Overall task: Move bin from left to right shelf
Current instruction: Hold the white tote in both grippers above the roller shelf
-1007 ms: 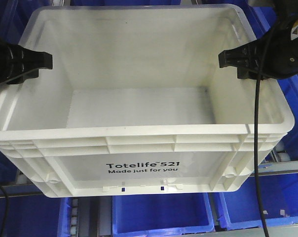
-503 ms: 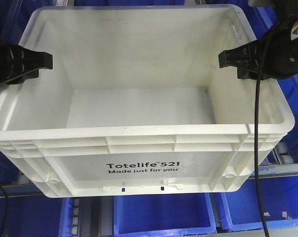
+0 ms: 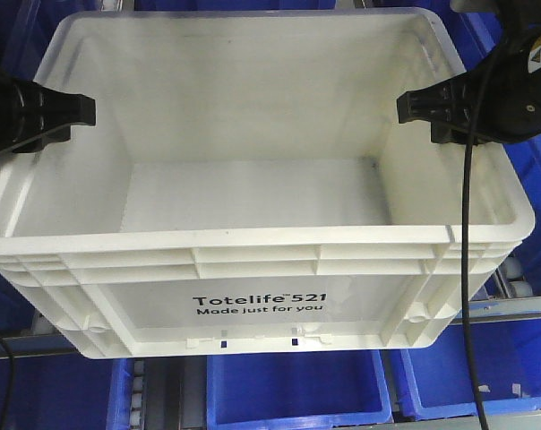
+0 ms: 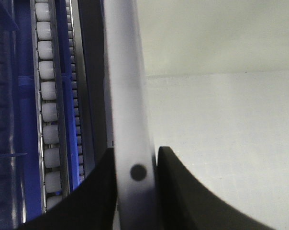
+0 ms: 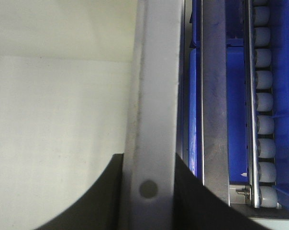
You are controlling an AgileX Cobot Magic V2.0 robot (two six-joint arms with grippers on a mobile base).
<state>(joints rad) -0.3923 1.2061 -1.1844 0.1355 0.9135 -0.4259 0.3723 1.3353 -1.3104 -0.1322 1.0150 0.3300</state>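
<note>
The white bin [image 3: 253, 309], printed "Totelife 521 Made just for you", fills the front view and hangs above the blue shelf rows. My left gripper [image 3: 73, 109] is shut on its left rim, one black finger inside the wall and one outside. In the left wrist view the bin's left rim [image 4: 127, 105] runs between the two fingers of the left gripper [image 4: 135, 167]. My right gripper [image 3: 416, 106] is shut on the right rim in the same way. The bin's right rim [image 5: 154, 96] passes between the black fingers of the right gripper [image 5: 149, 165]. The bin is empty inside.
Blue plastic bins [image 3: 293, 390] sit in rows below and around the white one. A grey shelf rail [image 3: 512, 305] crosses at the lower right. Roller tracks [image 4: 49, 110] run beside the left rim, and another roller track [image 5: 264, 110] beside the right rim. A black cable [image 3: 468, 269] hangs in front.
The shelf rail and blue bins below have shifted slightly against the bin. Both grippers keep the same hold on the rims.
</note>
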